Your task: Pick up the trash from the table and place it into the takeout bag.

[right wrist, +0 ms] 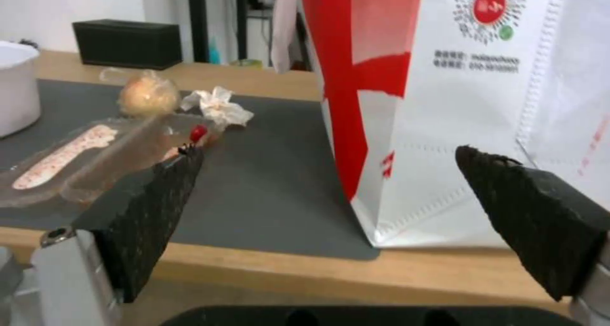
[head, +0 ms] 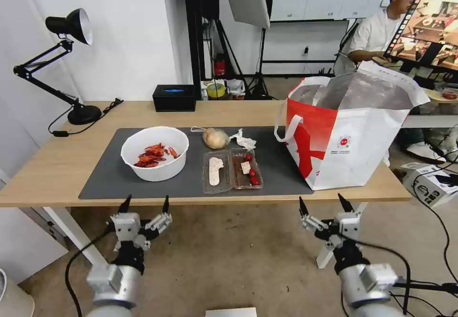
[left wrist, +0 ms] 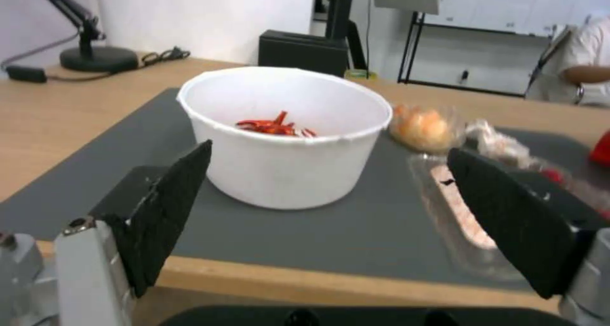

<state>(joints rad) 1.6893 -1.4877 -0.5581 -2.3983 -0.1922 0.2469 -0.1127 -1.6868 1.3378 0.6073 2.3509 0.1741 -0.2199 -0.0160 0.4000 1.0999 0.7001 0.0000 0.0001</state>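
A black desk lamp point(head: 71, 31) stands at the far left of the surface, its cord point(head: 86, 117) trailing beside its round base. A black box with a blue top point(head: 174, 97) sits at the far edge. Beyond it, a roll of yellow tape point(head: 215, 89) rests near tripod legs point(head: 257, 76). A cardboard box point(head: 429, 183) lies on the floor at right.

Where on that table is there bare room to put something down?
Bare wood lies left of the mat, between the lamp base and the bowl. Bare mat separates the plastic tray from the takeout bag. It is crowded around the knotted bag and tissue.
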